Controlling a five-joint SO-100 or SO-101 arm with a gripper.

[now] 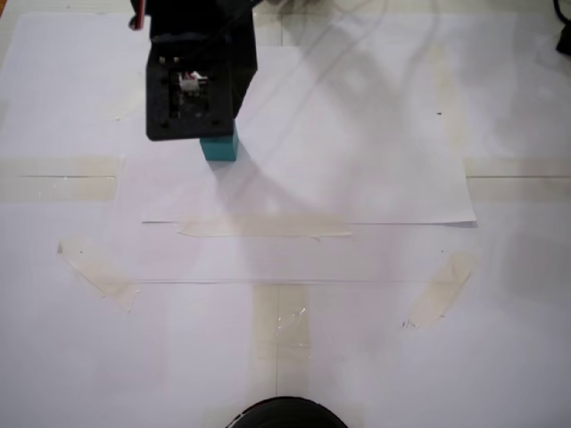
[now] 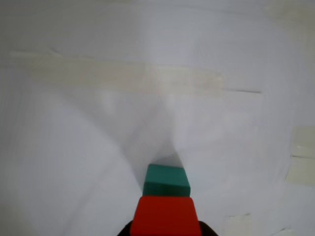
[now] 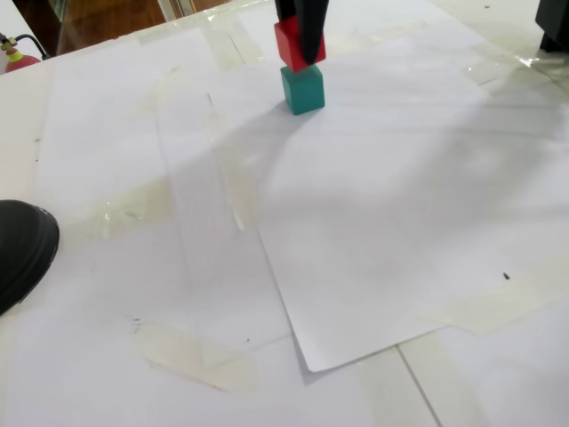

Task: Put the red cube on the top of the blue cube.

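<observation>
Red cube (image 3: 290,43) (clamped in the lowered tool (image 3: 302,55)) sits atop the blue cube (image 3: 303,90).

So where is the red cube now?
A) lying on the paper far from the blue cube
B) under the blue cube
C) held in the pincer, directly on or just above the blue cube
C: in a fixed view the pincer holds the red cube over the blue cube.

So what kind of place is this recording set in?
Probably a home or hobby tabletop rig: white paper taped flat over a table, only a red cube and blue cube as props, and wood flooring beyond.
</observation>
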